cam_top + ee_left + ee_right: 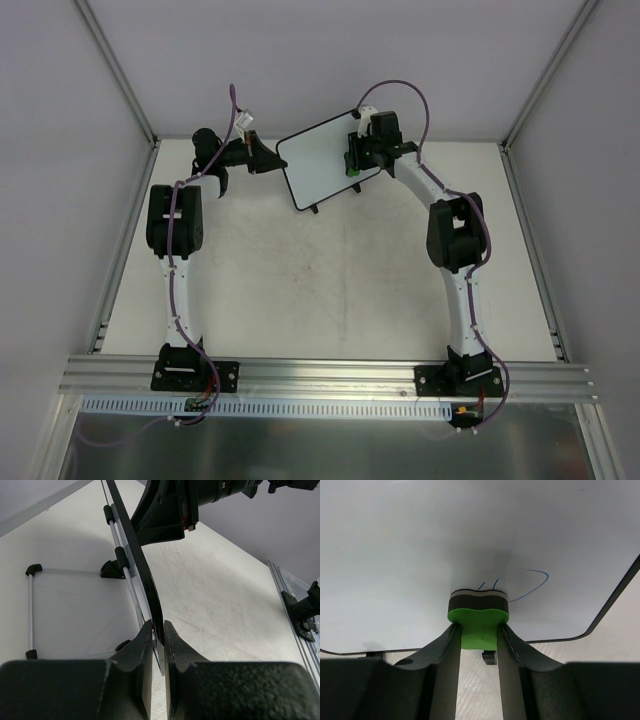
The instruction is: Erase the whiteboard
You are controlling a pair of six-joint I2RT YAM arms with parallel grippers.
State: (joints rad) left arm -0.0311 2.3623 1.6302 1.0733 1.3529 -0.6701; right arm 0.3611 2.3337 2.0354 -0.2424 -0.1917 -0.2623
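The whiteboard (322, 160), white with a thin black frame, is held tilted above the table at the far middle. My left gripper (262, 156) is shut on its left edge; in the left wrist view the jaws (158, 634) pinch the board's black edge (142, 570). My right gripper (354, 158) is shut on the green eraser (479, 625), whose dark felt face presses against the board's white surface (420, 545). Thin blue pen strokes (532, 582) remain just beyond and right of the eraser. A black foot (489, 657) of the board shows below it.
The pale table (330, 290) lies under both arms, with grey walls on three sides. An aluminium rail (330, 375) carries the arm bases at the near edge. The right arm's wrist (210, 495) hangs close behind the board in the left wrist view.
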